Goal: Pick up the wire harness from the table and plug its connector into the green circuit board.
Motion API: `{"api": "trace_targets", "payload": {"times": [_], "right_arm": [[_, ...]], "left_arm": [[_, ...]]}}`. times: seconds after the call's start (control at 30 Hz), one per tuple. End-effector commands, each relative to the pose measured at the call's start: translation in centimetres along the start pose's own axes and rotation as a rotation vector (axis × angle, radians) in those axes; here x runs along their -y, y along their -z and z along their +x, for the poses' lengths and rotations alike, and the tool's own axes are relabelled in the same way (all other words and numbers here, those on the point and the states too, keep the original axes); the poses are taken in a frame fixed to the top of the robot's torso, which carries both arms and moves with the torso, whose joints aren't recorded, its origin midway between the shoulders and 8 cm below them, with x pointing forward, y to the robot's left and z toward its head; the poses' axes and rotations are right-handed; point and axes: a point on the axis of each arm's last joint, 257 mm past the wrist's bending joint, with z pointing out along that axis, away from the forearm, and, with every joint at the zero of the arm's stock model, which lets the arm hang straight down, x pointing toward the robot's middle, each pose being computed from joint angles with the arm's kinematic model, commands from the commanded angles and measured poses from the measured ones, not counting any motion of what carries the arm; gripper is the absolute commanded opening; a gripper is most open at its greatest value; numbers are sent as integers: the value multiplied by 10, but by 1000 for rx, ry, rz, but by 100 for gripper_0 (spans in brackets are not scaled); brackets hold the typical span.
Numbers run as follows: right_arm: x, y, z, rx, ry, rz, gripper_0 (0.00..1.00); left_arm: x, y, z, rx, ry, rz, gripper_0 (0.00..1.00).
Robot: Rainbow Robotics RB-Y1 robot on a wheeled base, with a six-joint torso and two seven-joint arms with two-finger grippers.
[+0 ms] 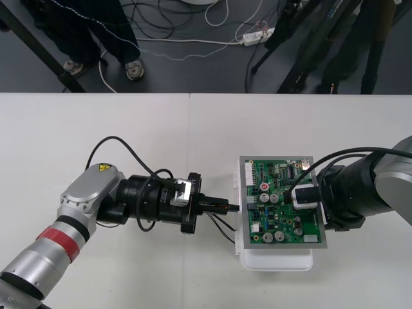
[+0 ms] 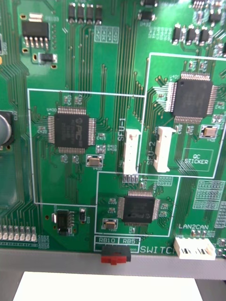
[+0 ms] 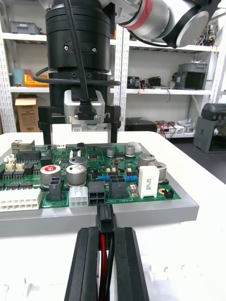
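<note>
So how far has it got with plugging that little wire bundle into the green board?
Picked up: the left gripper is shut on the thin red and black wire harness. In hand: its small black plug sits at the edge of the green circuit board, facing a black connector. Left: pushing it in; it doesn't look seated. The right gripper stands at the board's far edge.

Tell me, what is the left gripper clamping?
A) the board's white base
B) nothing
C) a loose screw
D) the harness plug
D: the left gripper is shut on the black plug, with the wires running back between its fingers, right at the board edge.
</note>
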Motion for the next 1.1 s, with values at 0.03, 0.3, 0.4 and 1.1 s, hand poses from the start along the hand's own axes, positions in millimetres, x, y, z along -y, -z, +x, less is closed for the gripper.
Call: {"api": "trace_targets", "payload": {"times": [0.03,0.3,0.4,1.1], "right_arm": [[7,6,-25,47,60,29,100],[8,6,-23,42,40,31,100],[9,7,-23,41,34,33,100],[10,7,-21,32,5,39,100]], "left_arm": [[0,-9,-6,-24,116,17,0],[2,-6,-11,-39,124,7,0],[0,-1,-12,-54,114,4,0],[-10,-8,-15,-75,29,-12,0]]}}
